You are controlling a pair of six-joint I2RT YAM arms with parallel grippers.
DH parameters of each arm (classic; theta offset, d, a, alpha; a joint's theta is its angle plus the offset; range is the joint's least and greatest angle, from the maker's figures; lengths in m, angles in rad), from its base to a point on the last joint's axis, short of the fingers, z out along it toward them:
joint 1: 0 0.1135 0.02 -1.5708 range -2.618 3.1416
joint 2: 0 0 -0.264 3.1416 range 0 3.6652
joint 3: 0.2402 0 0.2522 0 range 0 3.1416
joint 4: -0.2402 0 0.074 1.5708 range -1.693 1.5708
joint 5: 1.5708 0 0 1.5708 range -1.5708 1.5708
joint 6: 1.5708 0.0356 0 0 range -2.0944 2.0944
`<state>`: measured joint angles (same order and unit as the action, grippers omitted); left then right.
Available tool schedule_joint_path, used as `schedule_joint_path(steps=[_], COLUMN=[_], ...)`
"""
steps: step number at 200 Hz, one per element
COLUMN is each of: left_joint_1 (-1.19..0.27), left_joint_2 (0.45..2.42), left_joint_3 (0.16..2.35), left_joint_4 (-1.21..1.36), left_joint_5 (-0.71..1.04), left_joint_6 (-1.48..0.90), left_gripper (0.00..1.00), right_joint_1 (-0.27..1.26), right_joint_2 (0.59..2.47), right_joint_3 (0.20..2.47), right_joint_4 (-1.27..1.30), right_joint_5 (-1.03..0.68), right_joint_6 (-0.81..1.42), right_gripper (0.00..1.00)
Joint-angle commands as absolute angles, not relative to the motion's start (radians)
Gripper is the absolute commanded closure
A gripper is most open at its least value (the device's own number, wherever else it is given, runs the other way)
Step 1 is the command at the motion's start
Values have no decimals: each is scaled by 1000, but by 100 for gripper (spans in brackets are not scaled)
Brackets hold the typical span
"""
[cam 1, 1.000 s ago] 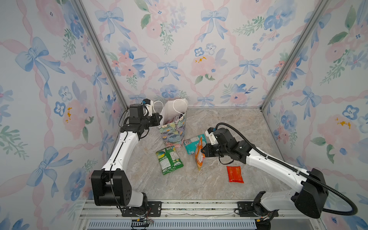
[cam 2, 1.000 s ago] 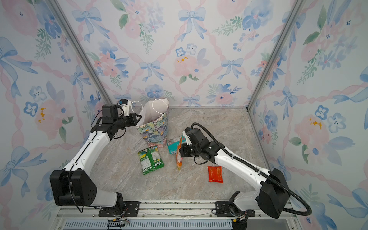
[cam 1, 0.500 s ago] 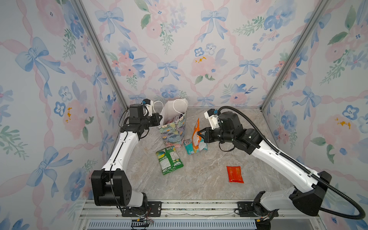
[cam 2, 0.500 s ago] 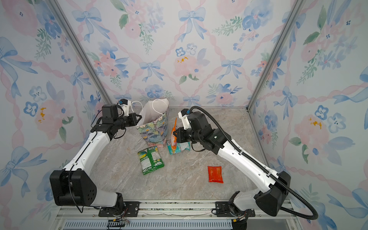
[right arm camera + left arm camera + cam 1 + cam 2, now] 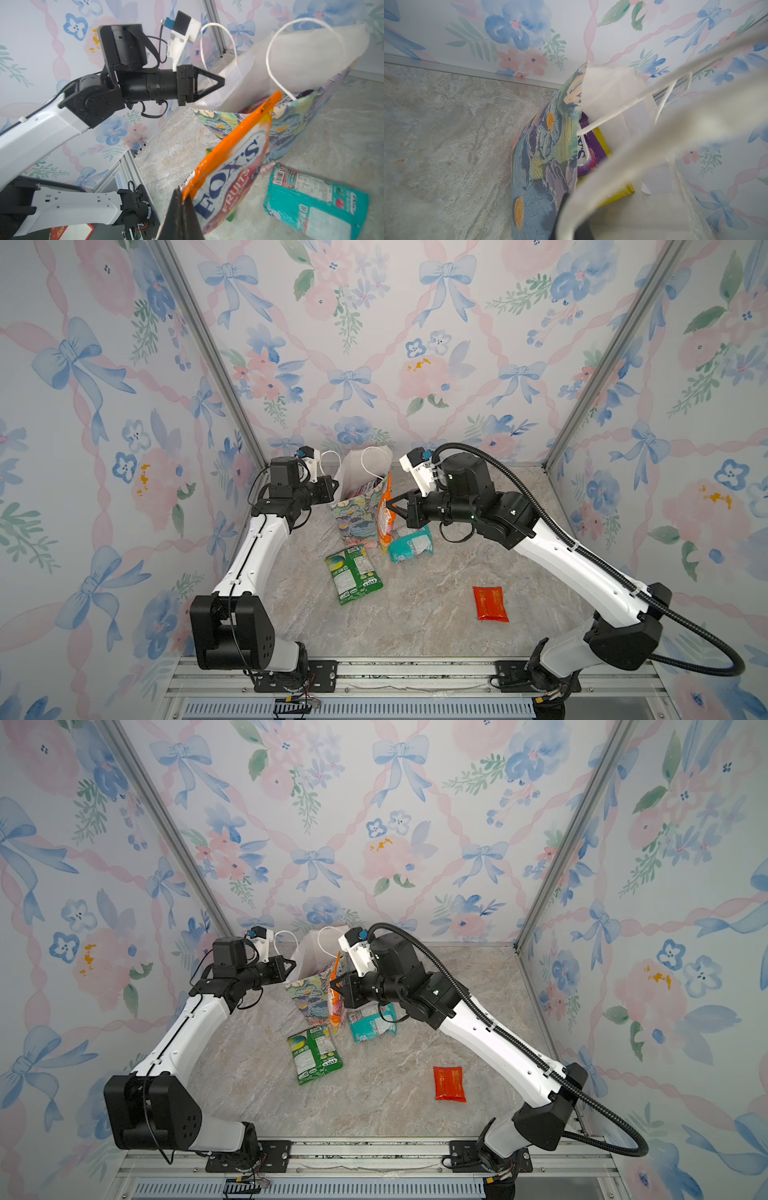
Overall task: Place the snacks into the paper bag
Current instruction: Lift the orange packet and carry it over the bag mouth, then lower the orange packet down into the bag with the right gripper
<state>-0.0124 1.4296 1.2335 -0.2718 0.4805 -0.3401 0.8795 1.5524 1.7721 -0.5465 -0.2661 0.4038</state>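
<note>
In the left wrist view the cord handle point(image 5: 623, 166) reaches you only as a broad white blur, covering most of the left gripper point(image 5: 572, 226) at the frame edge. The wall of the paper bag point(image 5: 542, 166) hides much of the purple pouch point(image 5: 589, 149) and the yellow pouch point(image 5: 618, 191). In the right wrist view the frame edge cuts off the right gripper point(image 5: 182, 218) and a corner of the teal pouch point(image 5: 315, 203). The orange pouch point(image 5: 232, 162) hides most of the green pouch point(image 5: 208, 151). In a top view, lower right, you cannot read the red pouch point(image 5: 490, 603).

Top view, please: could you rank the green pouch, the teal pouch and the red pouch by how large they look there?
1. green pouch, clearly the largest.
2. teal pouch, a little larger than the red one, though its far edge is partly hidden.
3. red pouch, the smallest.
</note>
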Motion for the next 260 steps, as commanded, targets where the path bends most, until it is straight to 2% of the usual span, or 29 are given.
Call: schedule_joint_path(steps=[1, 53, 133, 260], left_joint_1=[-8, -8, -8, -9], left_joint_2=[1416, 1418, 1419, 1428], left_joint_3=[1233, 1234, 1234, 1234], left_joint_4=[-259, -257, -258, -259], left_joint_5=[502, 505, 505, 508], left_joint_6=[-322, -324, -322, -322], left_gripper=[100, 100, 100, 100], right_joint_1=[902, 902, 840, 711], right_joint_2=[1600, 1782, 2108, 2288], right_joint_3=[1885, 2138, 2644, 2717], right_joint_4=[-527, -547, -695, -528], right_joint_5=[-302, -324, -376, -393], right_joint_6=[361, 320, 289, 348], right_gripper=[100, 100, 100, 100])
